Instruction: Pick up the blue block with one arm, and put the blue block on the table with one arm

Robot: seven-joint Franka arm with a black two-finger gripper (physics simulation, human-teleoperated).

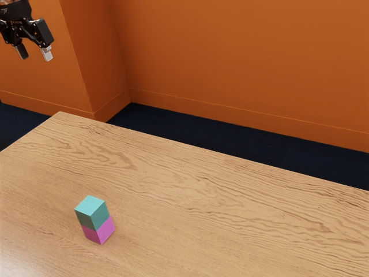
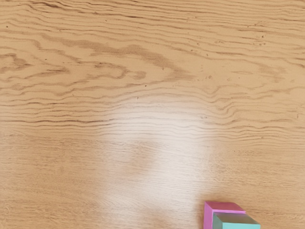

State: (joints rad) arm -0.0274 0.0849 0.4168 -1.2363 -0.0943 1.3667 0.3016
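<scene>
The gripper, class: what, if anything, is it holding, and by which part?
Nothing is held: the gripper is open with nothing in it, and the blue block sits on the pink block.

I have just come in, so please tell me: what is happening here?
The robot's gripper is open and empty, raised away from the blocks. The blue block sits on the pink block, which rests on the table. Nothing is being handled; the blue block is not yet on the table itself.
</scene>
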